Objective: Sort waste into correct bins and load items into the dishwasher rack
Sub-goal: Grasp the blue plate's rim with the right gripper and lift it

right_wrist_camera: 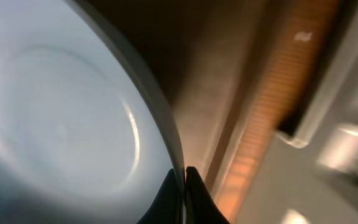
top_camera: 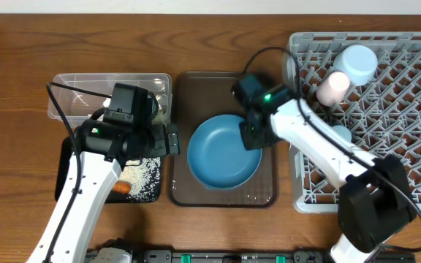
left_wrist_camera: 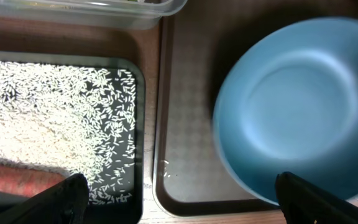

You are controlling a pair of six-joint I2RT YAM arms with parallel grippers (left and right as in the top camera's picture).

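Note:
The large blue plate (top_camera: 224, 152) is held just above the brown serving tray (top_camera: 262, 191). My right gripper (top_camera: 251, 135) is shut on the plate's right rim; in the right wrist view the rim (right_wrist_camera: 166, 124) runs down between the closed fingers of the right gripper (right_wrist_camera: 183, 177). My left gripper (top_camera: 168, 139) hangs open over the gap between the black tray (top_camera: 154, 191) and the brown tray, holding nothing; the left wrist view shows this gripper (left_wrist_camera: 182, 193) near the plate (left_wrist_camera: 297, 106). Rice grains (left_wrist_camera: 48, 112) and the orange carrot (top_camera: 121, 187) lie in the black tray.
The grey dishwasher rack (top_camera: 386, 146) fills the right side, with a pink cup (top_camera: 332, 88) and a light-blue cup (top_camera: 358, 62) near its back left. The clear tub (top_camera: 112, 82) stands behind the black tray. My right arm crosses the rack's left edge.

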